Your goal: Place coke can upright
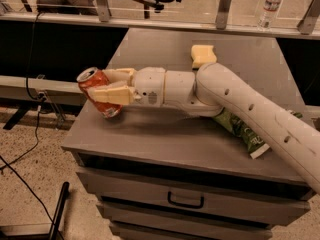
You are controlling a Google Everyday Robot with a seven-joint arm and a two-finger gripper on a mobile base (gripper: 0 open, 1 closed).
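My gripper (103,86) clamps the coke can (94,83), tilted, over the left edge of the cabinet (165,139). Next, I reckon: straighten it, lower, let go.

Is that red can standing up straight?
Tilted: the coke can leans left, clamped in the claw at the left edge of the cabinet.

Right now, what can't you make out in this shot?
Camera view:
- Coke can: its middle is covered by the gripper, which clasps it tilted near the cabinet's left edge. I can't tell if its base touches the top.
- Snack bag: upper end hidden under the arm.
- Bottle: label too small to read.
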